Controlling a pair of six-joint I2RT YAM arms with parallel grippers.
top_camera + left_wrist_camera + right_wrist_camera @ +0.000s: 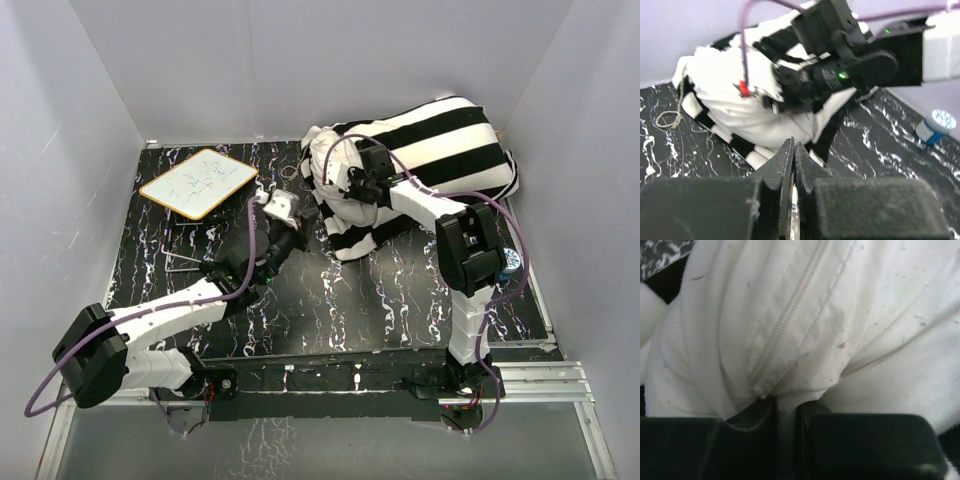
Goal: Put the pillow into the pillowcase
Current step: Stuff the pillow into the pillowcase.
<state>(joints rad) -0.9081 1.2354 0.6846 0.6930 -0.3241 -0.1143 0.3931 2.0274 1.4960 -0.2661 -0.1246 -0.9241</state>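
Firmly pinched pillow (850,325), right claw (786,406) clamped

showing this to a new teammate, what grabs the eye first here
The black-and-white striped pillowcase bulges at the far right of the table, the white pillow poking from its open left end. The right fingers pinch the pillow's fabric beside its zipper, and a small whiteboard lies far left.

The whiteboard (198,183) bears scribbled writing too small to read.
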